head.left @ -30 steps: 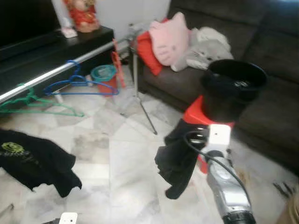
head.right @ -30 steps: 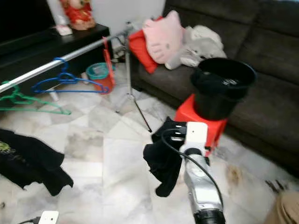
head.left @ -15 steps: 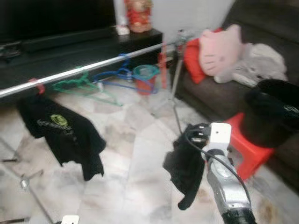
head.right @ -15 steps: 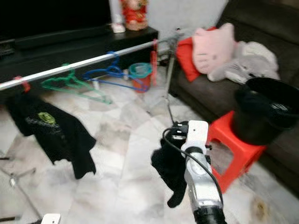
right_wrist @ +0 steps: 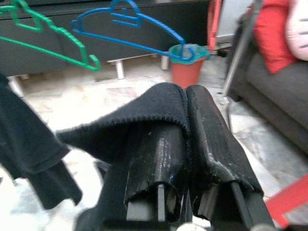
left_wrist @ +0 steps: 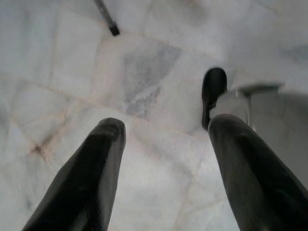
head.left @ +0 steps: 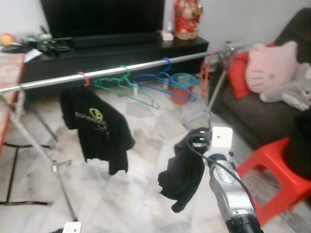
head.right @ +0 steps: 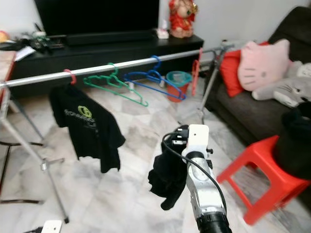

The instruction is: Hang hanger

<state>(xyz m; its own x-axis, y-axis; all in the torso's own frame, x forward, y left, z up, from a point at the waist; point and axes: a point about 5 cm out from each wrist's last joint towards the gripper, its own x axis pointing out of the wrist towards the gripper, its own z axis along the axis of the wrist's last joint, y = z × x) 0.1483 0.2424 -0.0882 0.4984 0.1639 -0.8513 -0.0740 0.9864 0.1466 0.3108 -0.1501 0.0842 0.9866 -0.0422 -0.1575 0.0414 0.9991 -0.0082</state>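
My right gripper (right_wrist: pixel 185 94) is shut on a black garment (head.left: pixel 180 174), which drapes over its fingers and hangs down at mid-height, right of centre. Ahead runs a silver rack rail (head.left: pixel 146 67). On the rail hang a black T-shirt (head.left: pixel 97 128) on a red hanger hook (head.left: pixel 83 77), an empty green hanger (head.left: pixel 129 87), an empty blue hanger (head.left: pixel 165 80) and a red hanger (head.left: pixel 204 77) near the rail's right end. My left gripper (left_wrist: pixel 163 130) hangs low and open over the marble floor, holding nothing.
A red stool (head.left: pixel 277 177) stands close on the right, before a dark sofa (head.left: pixel 252 111) with a pink cushion (head.left: pixel 269 65). A black TV stand (head.left: pixel 112 53) lies behind the rail. The rack's legs (head.left: pixel 39 150) stand at left. A teal-rimmed bucket (head.left: pixel 181 87) sits beyond the rail.
The camera has swung left, so the rail with the T-shirt has come to the centre and the sofa has slid right. My right gripper still holds the black garment.
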